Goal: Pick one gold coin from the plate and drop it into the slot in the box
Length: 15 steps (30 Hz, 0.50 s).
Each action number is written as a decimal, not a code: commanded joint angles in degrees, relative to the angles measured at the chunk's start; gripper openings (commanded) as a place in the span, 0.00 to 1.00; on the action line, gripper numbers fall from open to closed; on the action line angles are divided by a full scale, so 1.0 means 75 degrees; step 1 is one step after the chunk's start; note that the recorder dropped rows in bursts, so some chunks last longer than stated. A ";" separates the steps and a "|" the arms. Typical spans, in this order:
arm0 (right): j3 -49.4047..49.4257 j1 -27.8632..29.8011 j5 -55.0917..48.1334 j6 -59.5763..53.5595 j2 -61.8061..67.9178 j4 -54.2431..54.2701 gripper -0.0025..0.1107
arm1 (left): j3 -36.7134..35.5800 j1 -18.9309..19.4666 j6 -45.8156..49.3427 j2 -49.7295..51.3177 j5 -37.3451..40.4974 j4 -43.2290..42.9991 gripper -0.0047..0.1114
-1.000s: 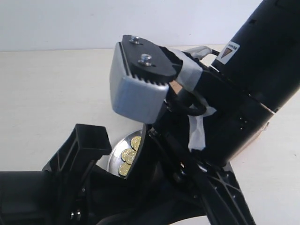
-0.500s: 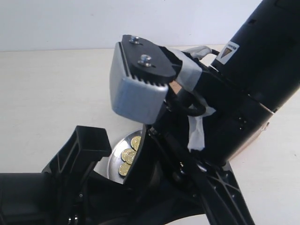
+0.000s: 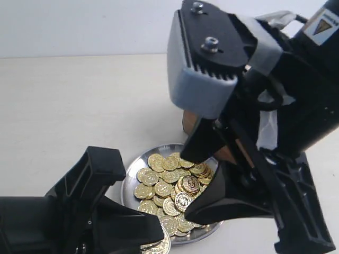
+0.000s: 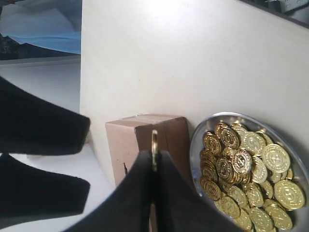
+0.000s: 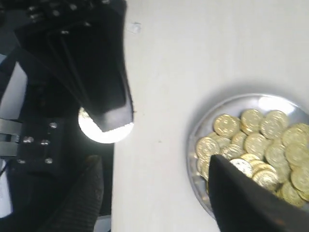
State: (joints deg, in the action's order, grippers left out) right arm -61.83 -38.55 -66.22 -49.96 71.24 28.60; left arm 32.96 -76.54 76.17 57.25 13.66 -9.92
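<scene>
Pale tabletop [image 3: 63, 106] is clearer now. The right gripper [image 3: 185, 188], spread and empty, has shifted sideways, uncovering more of the plate [image 4: 195, 141]. The left gripper [image 4: 154, 162] pinches one gold coin [image 4: 154, 142] edge-on near the box [image 4: 130, 140] — the drop into its slot probably comes next.

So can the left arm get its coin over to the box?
Probably yes. The left end effector pinches a gold coin edge-on, the box sits beyond it, and the left wrist view shows nothing between them.
</scene>
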 commanded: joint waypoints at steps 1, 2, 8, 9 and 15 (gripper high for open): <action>-0.0057 -0.0008 0.0171 0.1305 -0.0543 -0.1280 0.56 | -0.0011 -0.0019 -0.0015 0.0014 0.0164 0.0050 0.04; -0.0057 -0.0008 0.0154 0.1534 -0.0690 -0.1509 0.56 | -0.0011 -0.0019 -0.0015 0.0057 0.0165 0.0050 0.04; 0.0492 -0.0008 -0.0165 0.2285 -0.1710 -0.1976 0.56 | 0.0453 0.0032 -0.0015 0.0979 0.0632 -0.0475 0.04; 0.0627 -0.0008 -0.0178 0.2285 -0.1871 -0.1956 0.56 | 0.0653 0.0087 -0.0042 0.1244 0.0632 -0.0649 0.04; 0.1617 -0.0008 -0.0143 0.2372 -0.3141 -0.1836 0.56 | 0.2587 0.1164 0.0009 0.2843 0.1093 -0.0673 0.04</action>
State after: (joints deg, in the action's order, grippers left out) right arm -52.37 -38.55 -67.46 -33.11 51.82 14.42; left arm 46.04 -71.44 76.27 74.39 19.46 -14.41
